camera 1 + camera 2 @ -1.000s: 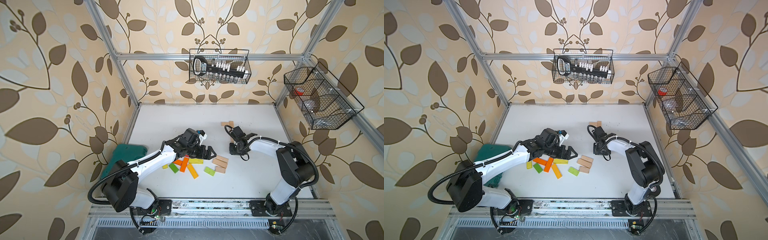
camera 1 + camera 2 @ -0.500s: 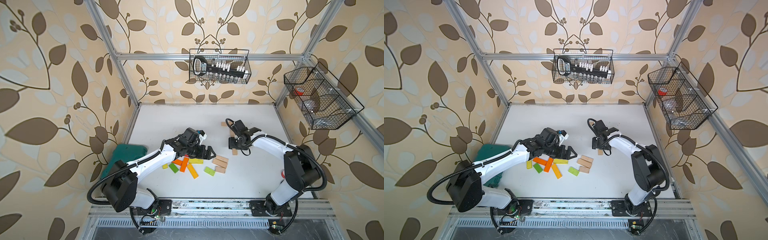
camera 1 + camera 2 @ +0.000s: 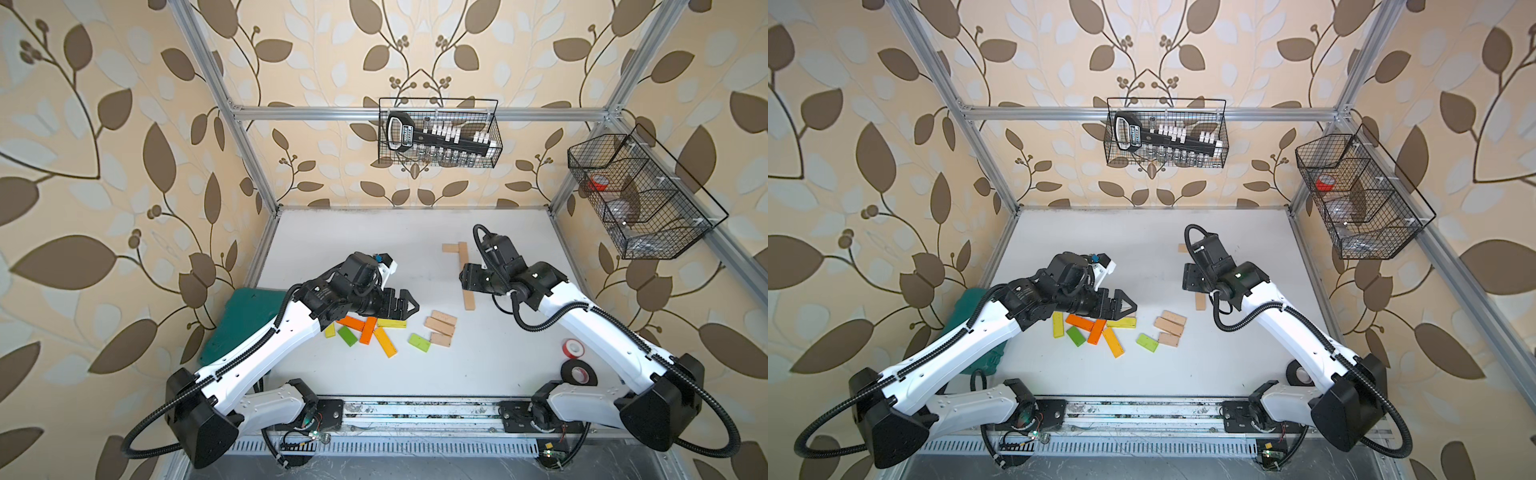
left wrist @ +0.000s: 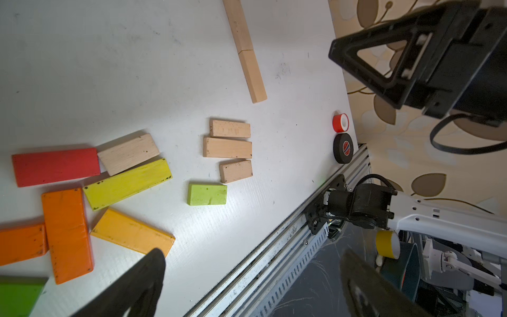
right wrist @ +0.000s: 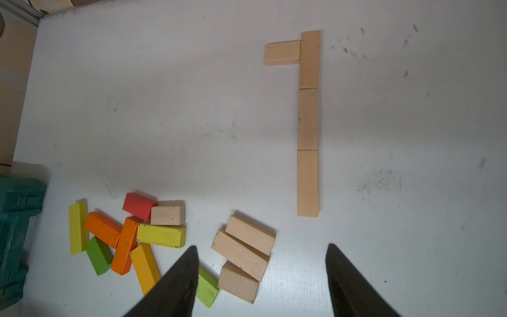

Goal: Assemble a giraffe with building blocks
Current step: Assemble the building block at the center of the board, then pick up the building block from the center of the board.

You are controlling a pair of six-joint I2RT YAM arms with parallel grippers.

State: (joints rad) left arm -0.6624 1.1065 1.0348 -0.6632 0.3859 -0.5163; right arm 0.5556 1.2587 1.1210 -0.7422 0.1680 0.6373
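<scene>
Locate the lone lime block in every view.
In a top view: lime block, between the coloured pile and the pale blocks.
In a top view: same spot.
Left wrist: mid-picture, next to the shortest pale block.
Right wrist: partly covered, next to the pale blocks.
Shared landmark: three pale blocks in a cluster.

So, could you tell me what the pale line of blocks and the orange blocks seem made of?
Pale line of blocks: bare, unfinished wood, judging by faint grain and dark specks. Orange blocks: likely wood too, painted matte; the paint looks chipped dark along edges.
</scene>
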